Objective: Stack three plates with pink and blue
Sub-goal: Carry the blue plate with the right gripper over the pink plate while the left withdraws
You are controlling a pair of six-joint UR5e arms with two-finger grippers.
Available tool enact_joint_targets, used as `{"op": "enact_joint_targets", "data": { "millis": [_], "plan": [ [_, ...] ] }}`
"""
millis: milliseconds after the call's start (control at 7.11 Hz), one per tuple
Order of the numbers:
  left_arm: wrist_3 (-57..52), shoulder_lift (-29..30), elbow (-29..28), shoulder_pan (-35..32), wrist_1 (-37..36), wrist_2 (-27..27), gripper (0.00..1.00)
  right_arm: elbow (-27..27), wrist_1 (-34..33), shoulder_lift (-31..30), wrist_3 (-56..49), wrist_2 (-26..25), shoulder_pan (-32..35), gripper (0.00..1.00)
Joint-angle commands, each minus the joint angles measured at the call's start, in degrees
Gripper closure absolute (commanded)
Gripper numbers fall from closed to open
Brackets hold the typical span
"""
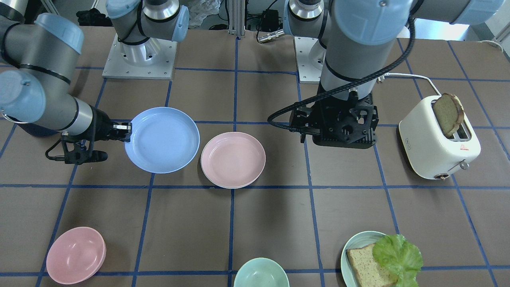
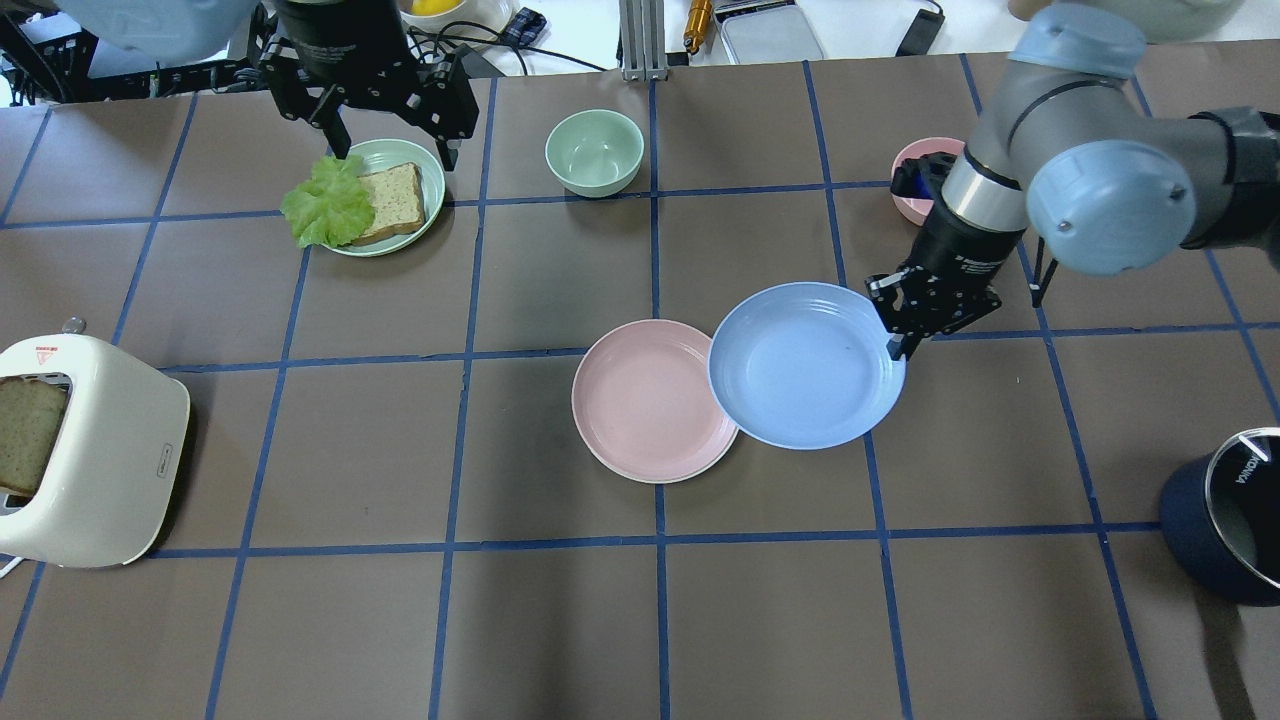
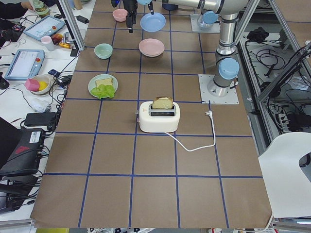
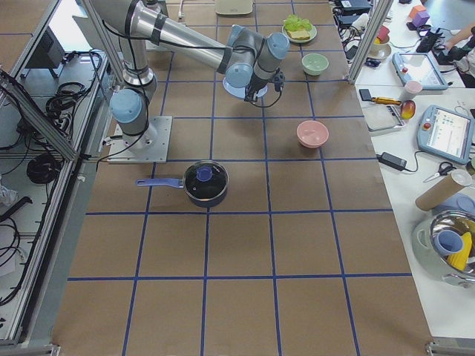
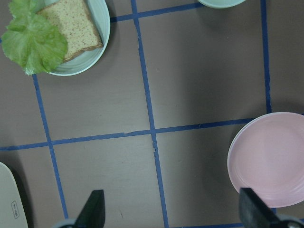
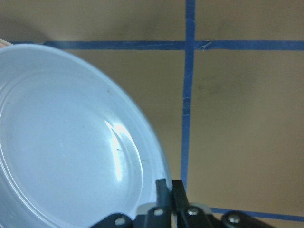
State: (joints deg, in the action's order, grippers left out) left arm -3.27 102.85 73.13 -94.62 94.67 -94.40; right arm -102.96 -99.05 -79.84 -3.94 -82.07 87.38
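Observation:
My right gripper (image 1: 126, 132) is shut on the rim of the light blue plate (image 1: 162, 139) and holds it level above the table. In the overhead view the blue plate (image 2: 805, 365) overlaps the edge of the pale pink plate (image 2: 650, 402). In the front view the two are apart. The pink plate (image 1: 233, 159) lies flat on the table. The right wrist view shows the pads (image 6: 164, 187) pinching the plate's rim (image 6: 71, 142). My left gripper (image 5: 173, 213) is open and empty, high over the table, with the pink plate (image 5: 270, 159) to its right. The cream-white plate does not show.
A white toaster (image 1: 438, 139) with a bread slice stands at my left. A teal plate (image 2: 430, 200) with bread and lettuce, a green bowl (image 2: 594, 150) and a pink bowl (image 1: 75, 255) sit along the far edge. A dark pot (image 2: 1225, 515) stands near right.

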Motion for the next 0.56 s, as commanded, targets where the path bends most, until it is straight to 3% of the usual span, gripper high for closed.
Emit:
{"op": "enact_joint_targets", "data": {
  "millis": [0, 281, 422],
  "plan": [
    [-2.7, -4.6, 3.7, 2.2, 0.2, 0.4, 0.00, -1.3, -7.2, 0.7, 12.1, 0.2, 9.4, 1.00],
    [-3.9, -8.0, 7.4, 3.2, 0.0, 1.0, 0.00, -4.3, -17.5, 3.2, 21.0, -0.1, 13.0, 1.00],
    [-3.9, -9.6, 9.0, 3.2, 0.0, 1.1, 0.00, -4.3, -17.8, 3.4, 21.3, 0.0, 14.0, 1.00]
  ]
}}
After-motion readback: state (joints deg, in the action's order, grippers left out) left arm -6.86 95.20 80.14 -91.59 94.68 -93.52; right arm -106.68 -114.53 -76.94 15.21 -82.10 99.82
